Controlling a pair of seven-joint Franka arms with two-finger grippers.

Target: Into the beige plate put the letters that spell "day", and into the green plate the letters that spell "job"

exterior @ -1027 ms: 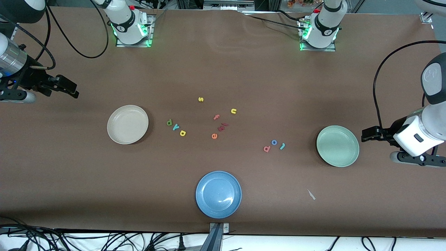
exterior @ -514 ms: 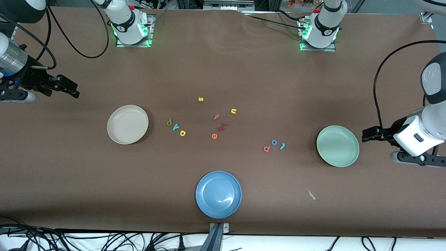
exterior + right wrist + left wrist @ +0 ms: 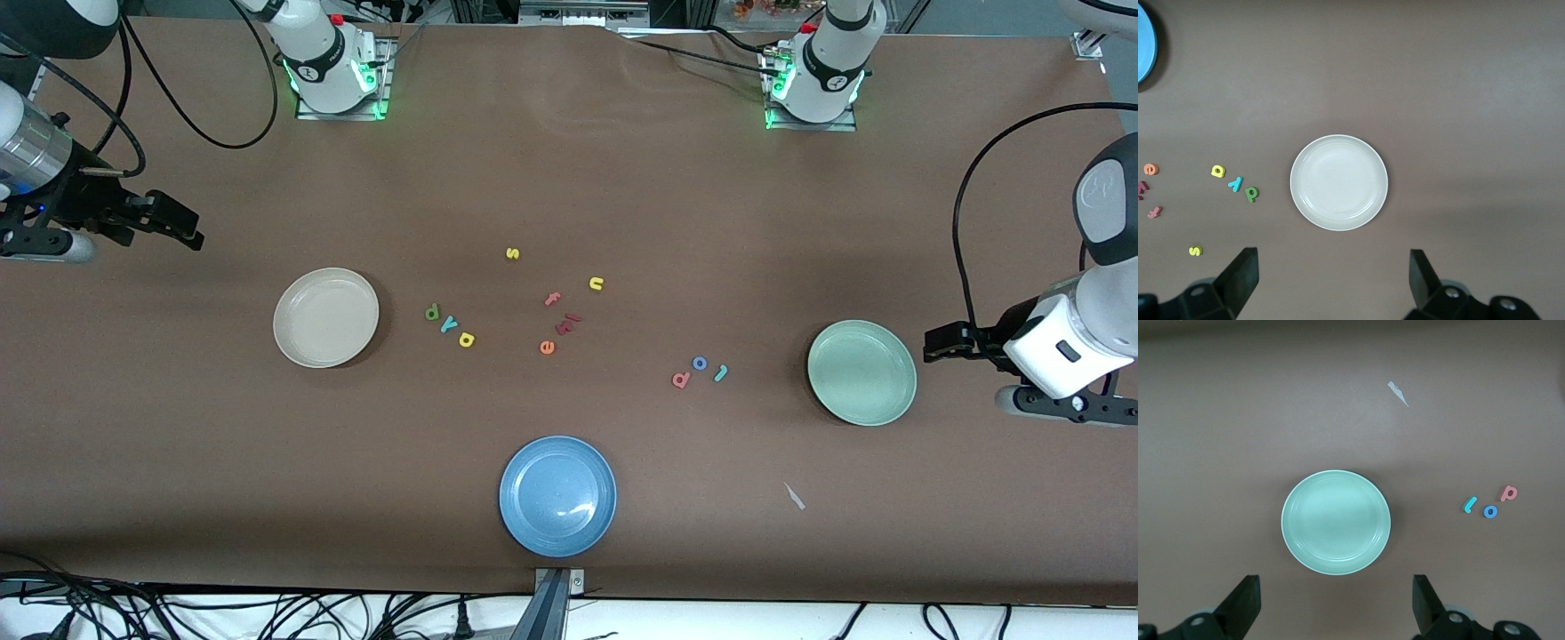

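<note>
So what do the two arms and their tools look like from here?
Both arms are white with black joint bands, green-lit bases and looping black cables. The left tool and right tool are black with two fingers. The right wrist carries a silver cylinder.

brown table (image 3: pixel 569 178), cables below (image 3: pixel 267 613)

The brown-covered bench (image 3: pixel 569 178) carried a round beige plate (image 3: pixel 325 317), a mint-green plate (image 3: pixel 861 372), a blue plate (image 3: pixel 557 495), scattered small flat toy letters (image 3: pixel 547 347), and a pale scrap (image 3: pixel 794 496).
</note>
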